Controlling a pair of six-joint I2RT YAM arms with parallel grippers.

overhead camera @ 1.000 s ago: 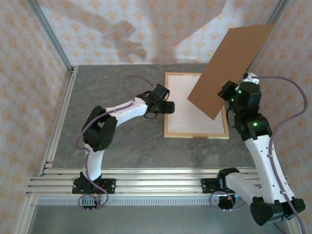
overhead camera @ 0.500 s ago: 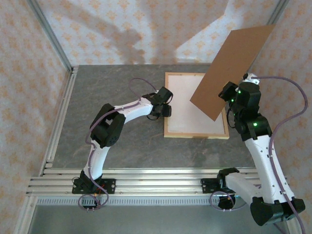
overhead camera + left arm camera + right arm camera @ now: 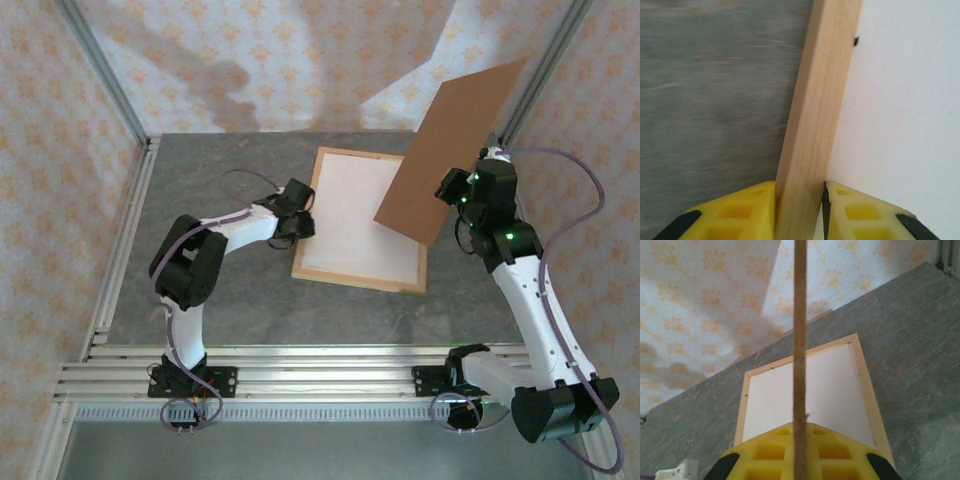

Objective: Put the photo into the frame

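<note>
Left arm [image 3: 240, 226] and right arm [image 3: 535, 310]: white link shells, black joint housings. Thin purple cable [image 3: 600, 195] loops off each arm. Green LEDs [image 3: 508, 237] lit on the right arm's black wrist section. Black bases [image 3: 190, 380]. Finger pads [image 3: 740, 212] yellow, moulded with recessed pockets, black patches at outer corners.

The frame [image 3: 358, 283] is showing pale wood, the photo [image 3: 355, 215] plain white, the board [image 3: 445, 150] brown, the table [image 3: 250, 300] mottled grey, the walls [image 3: 300, 60] orange-patterned cream.
</note>
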